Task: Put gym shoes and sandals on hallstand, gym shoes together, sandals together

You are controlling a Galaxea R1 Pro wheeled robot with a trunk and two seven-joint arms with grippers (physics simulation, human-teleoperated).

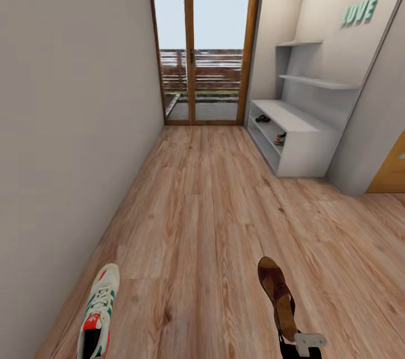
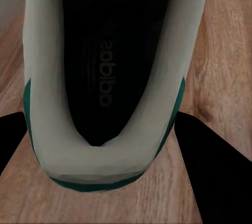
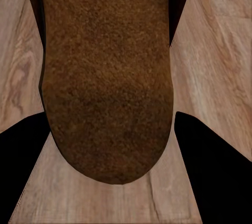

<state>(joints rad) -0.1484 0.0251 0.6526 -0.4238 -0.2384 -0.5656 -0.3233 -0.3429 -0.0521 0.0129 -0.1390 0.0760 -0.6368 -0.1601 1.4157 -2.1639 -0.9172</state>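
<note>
Both grippers are loaded: the left gripper (image 2: 105, 182) clamps the white green-striped gym shoe (image 1: 98, 314) by its heel, the right gripper (image 3: 113, 176) the brown leather sandal (image 1: 277, 297). Ahead to the right stands the pale grey hallstand (image 1: 292, 123), nearer the right arm; both shoes point lengthwise down the wood-plank corridor floor (image 1: 214, 213).

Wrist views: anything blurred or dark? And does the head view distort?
Left wrist: sneaker rim soft and blurred, its inside near black, insole print barely legible. Right wrist: sandal grainy, fingers plain black. Head view: wide-angle, walls lean outward; rack evenly lit, no glare.
</note>
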